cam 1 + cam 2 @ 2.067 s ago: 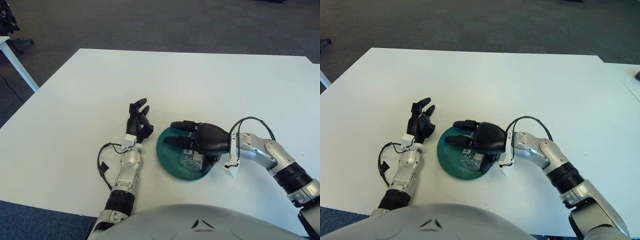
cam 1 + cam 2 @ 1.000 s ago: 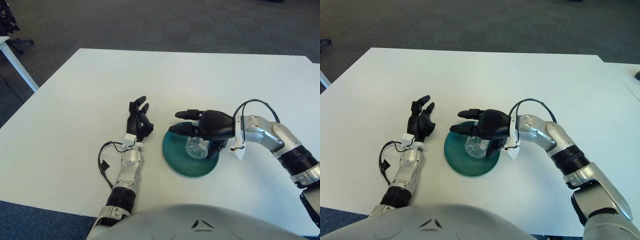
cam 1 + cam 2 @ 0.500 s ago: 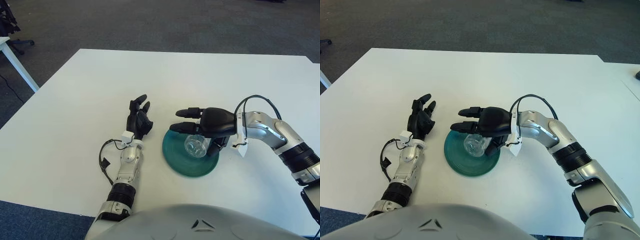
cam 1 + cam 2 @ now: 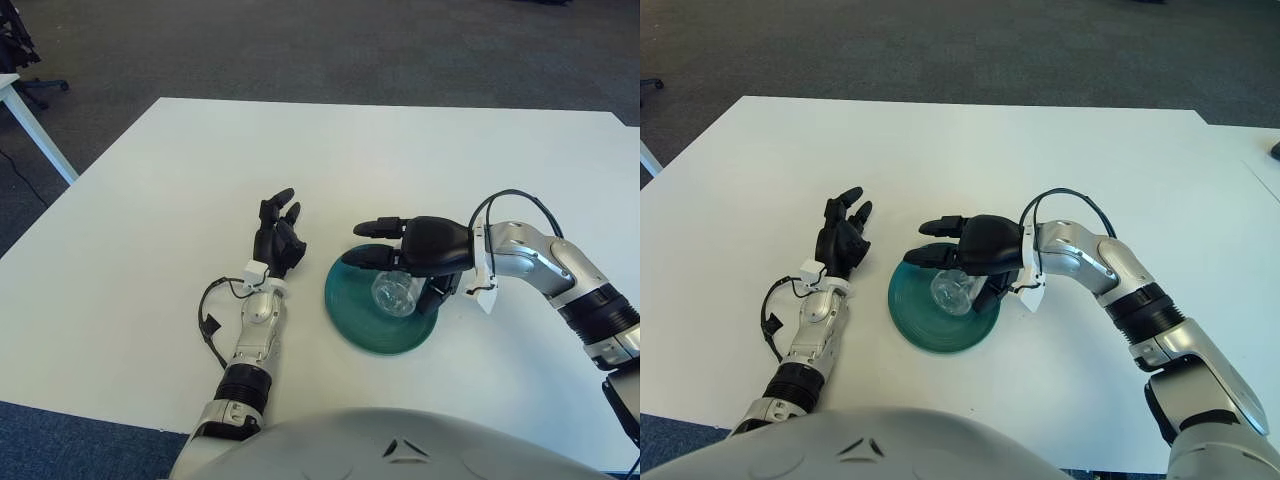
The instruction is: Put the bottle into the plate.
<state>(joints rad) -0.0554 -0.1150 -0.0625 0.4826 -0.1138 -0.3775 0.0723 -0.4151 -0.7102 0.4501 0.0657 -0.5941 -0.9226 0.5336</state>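
Observation:
A clear plastic bottle [image 4: 397, 293] is over the middle of the round green plate [image 4: 362, 328] on the white table. My right hand [image 4: 404, 262] comes in from the right and covers the bottle's far side. Its dark fingers [image 4: 372, 229] reach out over the bottle and its thumb [image 4: 437, 290] presses the bottle's right side, so the hand holds the bottle. Whether the bottle's base touches the plate is hidden. My left hand [image 4: 277, 239] shows left of the plate, palm facing the plate with fingers loosely spread, holding nothing.
The white table [image 4: 420, 160] stretches wide behind and to both sides of the plate. A white tag [image 4: 485, 301] and a black cable [image 4: 510, 200] hang at my right wrist. Dark carpet lies beyond the far edge, and another table's leg [image 4: 35, 128] is at the far left.
Since two seconds ago my right hand moved back and to the right with the bottle, and the plate shifted slightly right. Over the last half second almost nothing moved.

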